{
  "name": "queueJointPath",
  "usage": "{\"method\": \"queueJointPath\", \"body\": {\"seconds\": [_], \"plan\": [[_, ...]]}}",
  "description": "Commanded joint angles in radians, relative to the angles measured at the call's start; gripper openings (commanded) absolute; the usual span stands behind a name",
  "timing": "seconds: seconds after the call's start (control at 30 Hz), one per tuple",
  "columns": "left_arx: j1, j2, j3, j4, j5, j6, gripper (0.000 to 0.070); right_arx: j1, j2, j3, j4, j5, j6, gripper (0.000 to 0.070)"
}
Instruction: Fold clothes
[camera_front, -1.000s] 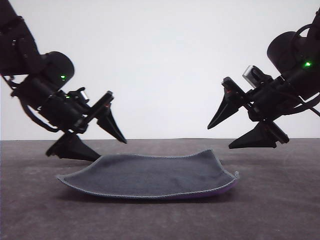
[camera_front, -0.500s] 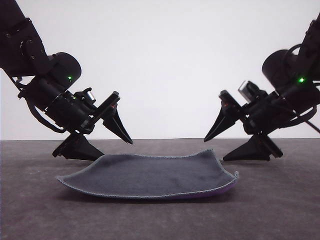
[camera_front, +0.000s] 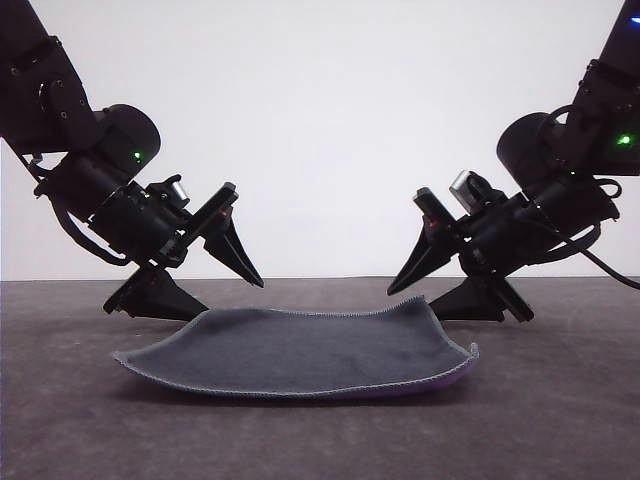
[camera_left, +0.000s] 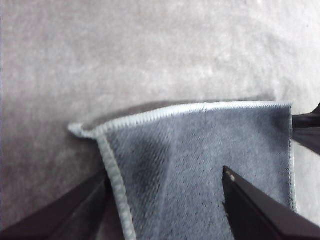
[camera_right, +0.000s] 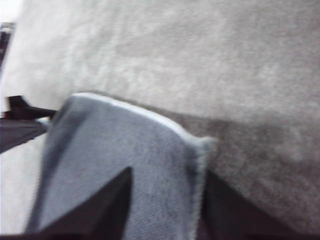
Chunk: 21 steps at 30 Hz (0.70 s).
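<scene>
We see a dark grey tabletop (camera_front: 560, 420) with a matte, faintly mottled surface running across the lower front view. Behind it we see a plain white backdrop (camera_front: 330, 120). In both wrist views the tabletop looks paler, greyish-beige and slightly fuzzy.

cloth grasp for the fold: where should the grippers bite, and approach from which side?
Probably the two far corners. The cloth lies flat, grey face up, its far edge and right corner lifted slightly off the table, so one finger can slip under. The left gripper and right gripper are open and straddle those corners, each angled down from its own outer side. Then pinch the stitched edging.
</scene>
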Motion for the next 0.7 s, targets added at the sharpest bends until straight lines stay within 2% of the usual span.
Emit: {"method": "queueJointPath", "body": {"seconds": [0.0, 0.07, 0.13, 0.23, 0.43, 0.67], "plan": [[-0.001, 0.026, 0.017, 0.017, -0.004, 0.000, 0.0254, 0.003, 0.023, 0.018, 0.004, 0.017, -0.015, 0.0133], [-0.001, 0.026, 0.017, 0.022, -0.018, 0.000, 0.0079, 0.003, 0.023, 0.018, 0.008, 0.022, -0.016, 0.0070], [-0.001, 0.026, 0.017, 0.022, -0.047, 0.000, 0.0000, 0.003, 0.023, 0.018, 0.009, 0.022, -0.016, 0.0026], [-0.001, 0.026, 0.017, 0.021, -0.082, 0.000, 0.0000, 0.003, 0.023, 0.018, 0.009, 0.020, -0.016, 0.0004], [0.001, 0.025, 0.017, 0.016, -0.082, 0.000, 0.0000, 0.004, 0.019, 0.018, 0.008, 0.004, -0.022, 0.0004], [0.001, -0.006, 0.017, -0.007, -0.083, 0.026, 0.0000, 0.004, -0.039, 0.017, -0.059, 0.005, -0.095, 0.0004]]}}
